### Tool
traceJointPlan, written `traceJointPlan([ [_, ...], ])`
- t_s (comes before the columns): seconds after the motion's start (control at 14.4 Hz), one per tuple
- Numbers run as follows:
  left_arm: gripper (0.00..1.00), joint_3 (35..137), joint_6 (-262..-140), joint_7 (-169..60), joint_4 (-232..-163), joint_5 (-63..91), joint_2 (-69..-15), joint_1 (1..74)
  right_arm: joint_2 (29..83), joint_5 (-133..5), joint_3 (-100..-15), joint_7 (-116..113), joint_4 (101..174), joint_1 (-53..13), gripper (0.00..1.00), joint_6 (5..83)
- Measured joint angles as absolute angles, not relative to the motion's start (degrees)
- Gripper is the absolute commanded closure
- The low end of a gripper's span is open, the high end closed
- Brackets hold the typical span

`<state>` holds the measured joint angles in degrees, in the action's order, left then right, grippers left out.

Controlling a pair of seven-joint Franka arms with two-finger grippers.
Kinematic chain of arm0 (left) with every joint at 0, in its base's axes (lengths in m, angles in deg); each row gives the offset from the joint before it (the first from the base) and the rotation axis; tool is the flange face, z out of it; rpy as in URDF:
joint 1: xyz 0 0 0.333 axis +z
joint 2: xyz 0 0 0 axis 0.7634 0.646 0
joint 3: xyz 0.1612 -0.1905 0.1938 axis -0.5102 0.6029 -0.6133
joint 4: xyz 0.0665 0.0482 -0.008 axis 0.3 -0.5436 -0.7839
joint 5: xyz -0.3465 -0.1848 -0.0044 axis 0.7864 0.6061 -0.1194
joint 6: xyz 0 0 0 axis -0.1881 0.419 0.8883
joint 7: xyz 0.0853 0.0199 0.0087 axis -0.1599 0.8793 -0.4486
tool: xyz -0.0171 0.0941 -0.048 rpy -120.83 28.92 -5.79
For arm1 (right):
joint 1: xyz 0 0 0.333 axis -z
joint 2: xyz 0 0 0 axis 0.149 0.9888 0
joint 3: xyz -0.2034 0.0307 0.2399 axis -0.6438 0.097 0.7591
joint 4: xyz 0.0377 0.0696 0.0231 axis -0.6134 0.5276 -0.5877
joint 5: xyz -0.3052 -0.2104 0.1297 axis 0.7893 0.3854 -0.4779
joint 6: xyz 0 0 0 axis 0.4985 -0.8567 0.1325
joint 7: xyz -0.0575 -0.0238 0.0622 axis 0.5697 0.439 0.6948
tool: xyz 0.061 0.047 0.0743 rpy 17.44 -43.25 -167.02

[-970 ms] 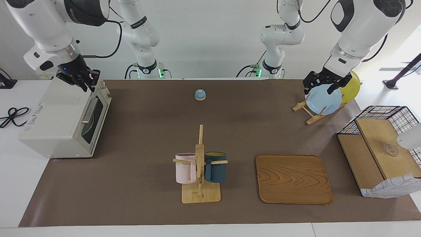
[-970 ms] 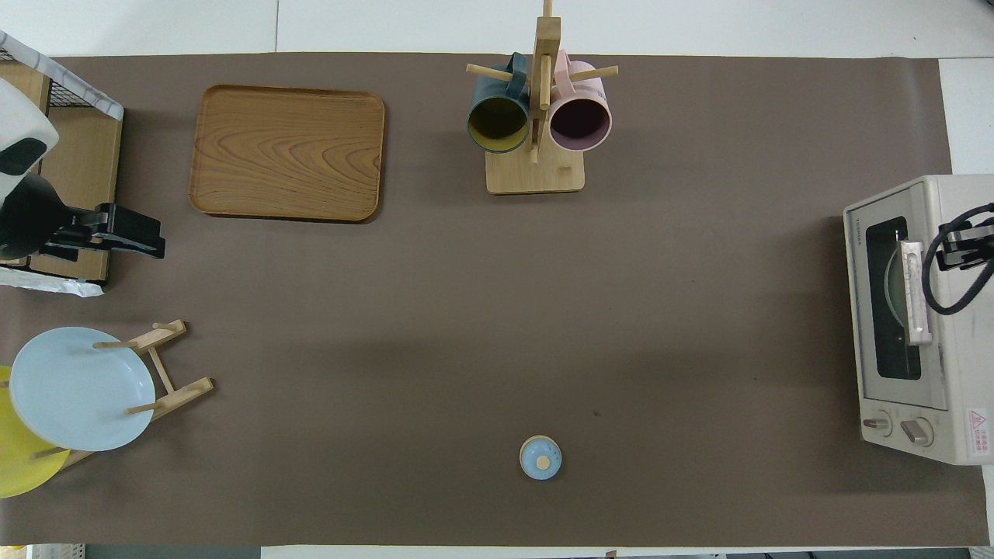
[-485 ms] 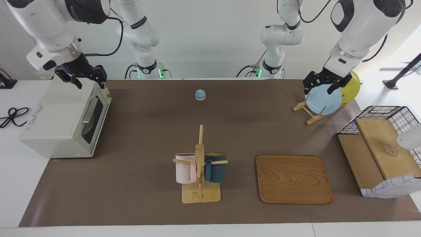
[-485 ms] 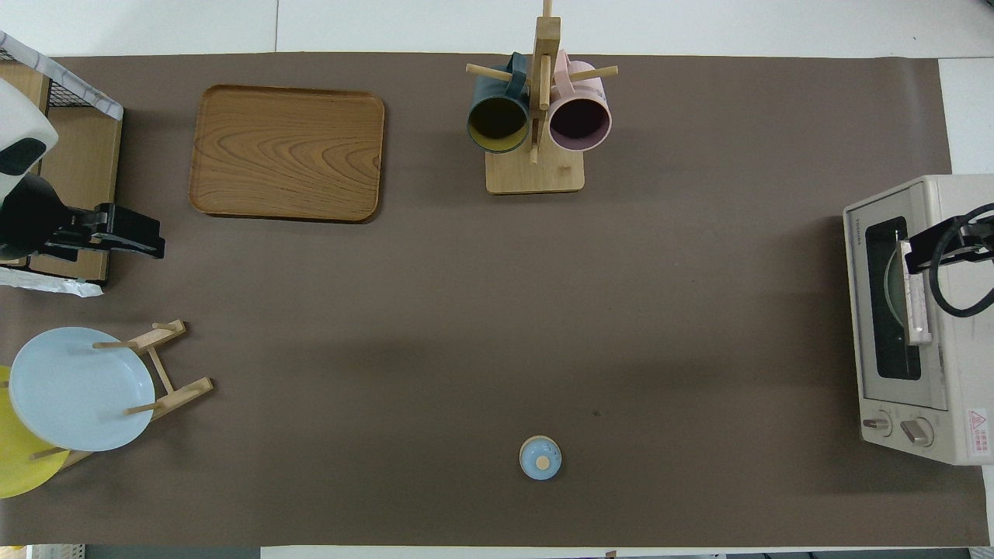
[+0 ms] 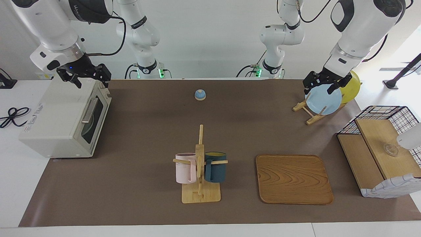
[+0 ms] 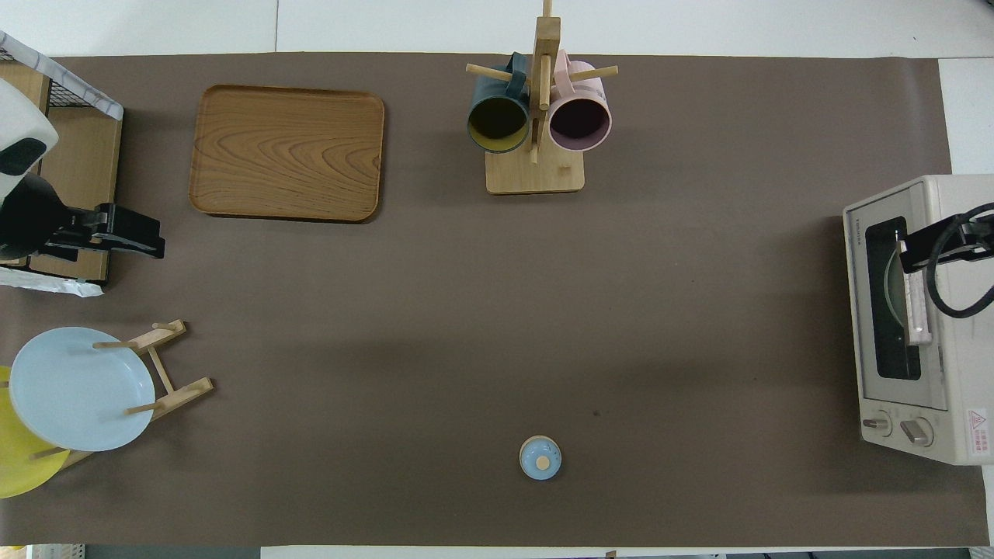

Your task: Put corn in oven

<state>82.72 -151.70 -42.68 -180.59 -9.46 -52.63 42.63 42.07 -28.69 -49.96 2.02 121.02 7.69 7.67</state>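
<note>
Oven (image 5: 56, 115) (image 6: 963, 373) sits at the right arm's end of the table. Its door is shut, w/ the bar handle (image 5: 88, 110) (image 6: 916, 310) across the dark glass. Where the corn is, we can't tell.

Right claw (image 5: 88, 77) (image 6: 920, 250) hangs over the oven's top edge above the door, on the half farther from the robots. From above it overlaps the handle, and in the facing view we see it overlap the oven's top. Its grip is wide open.

Left claw (image 5: 324, 85) (image 6: 132, 237) is up in the air at the left arm's end, spread wide and holding nothing. In the facing view it lines up w/ the top rim of the blue plate (image 5: 324, 100) (image 6: 78, 388). From above it's over the brown mat (image 5: 148, 125) just beside the basket (image 5: 384, 107) (image 6: 78, 155). It doesn't touch the plate.

The blue plate leans in a wooden rack (image 5: 310, 115) (image 6: 175, 380), w/ a yellow plate (image 5: 351, 86) (image 6: 19, 466) in the slot next to it.

Mid-table, a small blue knobbed lid (image 5: 200, 94) (image 6: 540, 458) lies near the robots. A mug stand (image 5: 199, 154) (image 6: 536, 175) is farther out, w/ a pink mug (image 5: 185, 168) (image 6: 580, 124) and a dark blue mug (image 5: 215, 168) (image 6: 497, 124) hanging on it. A wooden tray (image 5: 293, 179) (image 6: 287, 153) lies between the stand and the basket.
</note>
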Motion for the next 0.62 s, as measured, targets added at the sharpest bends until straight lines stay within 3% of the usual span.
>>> traceJointPlan([
  [0.21,0.00,82.7,-151.7,-42.7,-180.6,-9.5,-52.6,42.6,41.9,-28.7,-58.9,2.0,121.0,-1.6,0.00,7.7],
  [0.62,0.00,82.7,-151.7,-42.7,-180.6,-9.5,-52.6,42.6,40.3,-28.7,-65.5,2.1,122.1,-7.8,0.00,7.9],
])
